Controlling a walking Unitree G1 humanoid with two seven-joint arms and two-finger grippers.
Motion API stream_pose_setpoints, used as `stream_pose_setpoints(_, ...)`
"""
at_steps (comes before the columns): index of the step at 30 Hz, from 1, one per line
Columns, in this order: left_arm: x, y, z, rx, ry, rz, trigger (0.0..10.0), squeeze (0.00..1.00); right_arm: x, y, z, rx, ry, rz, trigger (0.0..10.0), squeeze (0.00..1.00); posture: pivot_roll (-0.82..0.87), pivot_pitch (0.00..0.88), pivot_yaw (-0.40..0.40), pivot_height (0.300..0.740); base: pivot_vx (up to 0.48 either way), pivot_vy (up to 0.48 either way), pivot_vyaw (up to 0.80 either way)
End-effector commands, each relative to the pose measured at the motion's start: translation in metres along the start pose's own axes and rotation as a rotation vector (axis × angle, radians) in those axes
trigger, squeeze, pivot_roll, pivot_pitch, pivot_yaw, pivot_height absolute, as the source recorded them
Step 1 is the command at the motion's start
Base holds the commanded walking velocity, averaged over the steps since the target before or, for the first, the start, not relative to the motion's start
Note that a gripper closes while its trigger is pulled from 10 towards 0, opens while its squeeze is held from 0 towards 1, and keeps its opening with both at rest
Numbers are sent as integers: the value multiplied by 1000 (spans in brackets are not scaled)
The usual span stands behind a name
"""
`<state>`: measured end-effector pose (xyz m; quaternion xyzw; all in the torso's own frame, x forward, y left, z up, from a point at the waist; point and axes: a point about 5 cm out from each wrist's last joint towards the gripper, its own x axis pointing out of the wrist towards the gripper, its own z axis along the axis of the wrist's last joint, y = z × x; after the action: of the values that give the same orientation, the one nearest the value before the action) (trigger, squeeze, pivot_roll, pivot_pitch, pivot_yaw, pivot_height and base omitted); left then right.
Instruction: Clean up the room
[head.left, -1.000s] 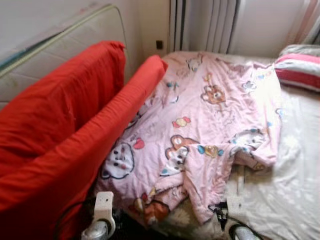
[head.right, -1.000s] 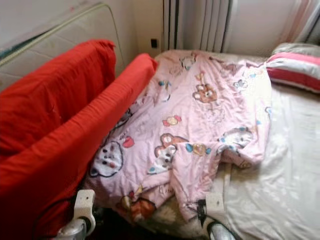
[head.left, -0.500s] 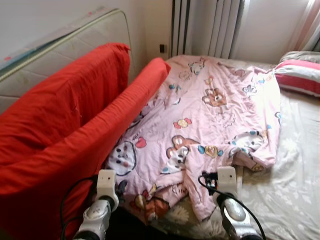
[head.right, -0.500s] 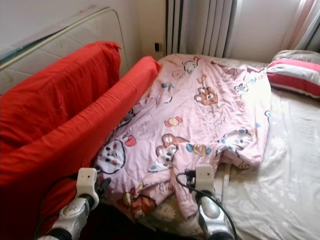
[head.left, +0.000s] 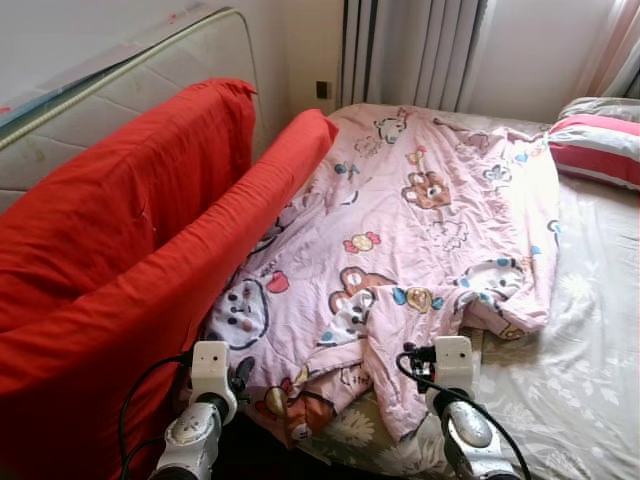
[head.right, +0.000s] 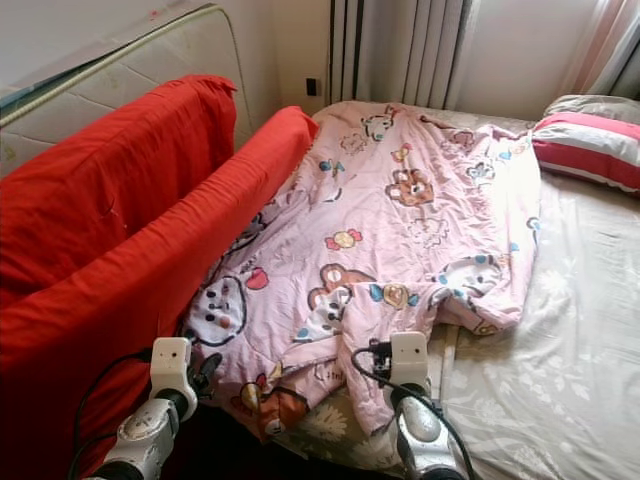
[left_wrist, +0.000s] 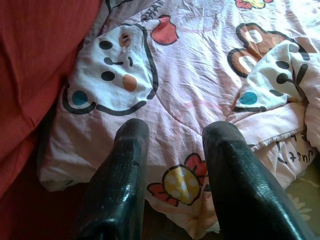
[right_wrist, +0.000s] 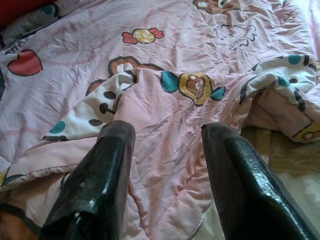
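Observation:
A pink quilt (head.left: 430, 220) printed with cartoon bears lies rumpled across the bed, its near corner folded over on itself. Both my arms reach toward its near edge. My left gripper (left_wrist: 175, 132) hovers open just above the quilt's near left part (left_wrist: 195, 85), close to the red cover, with nothing between its fingers. My right gripper (right_wrist: 167, 131) is open too, above the folded-over flap (right_wrist: 165, 105) near the bed's front edge. In the left eye view the left wrist (head.left: 210, 366) and the right wrist (head.left: 451, 362) show at the bottom.
Red-covered cushions (head.left: 130, 250) stand along the left of the bed, with a bare mattress (head.left: 150, 90) leaning on the wall behind them. A striped pillow (head.left: 600, 135) lies at the far right. The floral sheet (head.left: 580, 370) is bare on the right. Curtains (head.left: 410, 50) hang behind.
Both arms have come up from the bottom edge toward the quilt's near edge over the last second. The camera shifted slightly; the quilt lies as before.

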<state>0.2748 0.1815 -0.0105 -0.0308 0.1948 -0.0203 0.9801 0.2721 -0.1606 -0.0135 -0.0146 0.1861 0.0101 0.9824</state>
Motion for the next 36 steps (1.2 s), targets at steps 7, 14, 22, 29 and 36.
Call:
stream_pose_setpoints(7, -2, 2, -3, -8, 5, 7, 10000, 0, -2, 0, -6, -5, 30, -1, 10000, 0, -54, 9, 14, 665, 0, 0, 0)
stream_pose_setpoints(14, -1, 2, -2, -4, 5, 9, 10000, 0, -4, 2, -12, -32, 65, 28, 10000, 0, -51, 34, 14, 665, 0, 0, 0)
stream_pose_setpoints(22, -1, 3, -1, -7, 6, 8, 10000, 0, -5, 5, -16, -36, 92, 44, 10000, 0, -44, 49, 17, 665, 0, 0, 0)
stream_pose_setpoints(29, 0, 3, -1, -5, 9, 7, 10000, 0, -6, 8, -18, -60, 111, 42, 10000, 0, -50, 57, 20, 665, 0, 0, 0)
stream_pose_setpoints(36, 0, 0, -1, -7, 10, 0, 10000, 0, -7, 7, -22, -87, 142, 50, 10000, 0, -54, 62, 16, 640, 0, 0, 0)
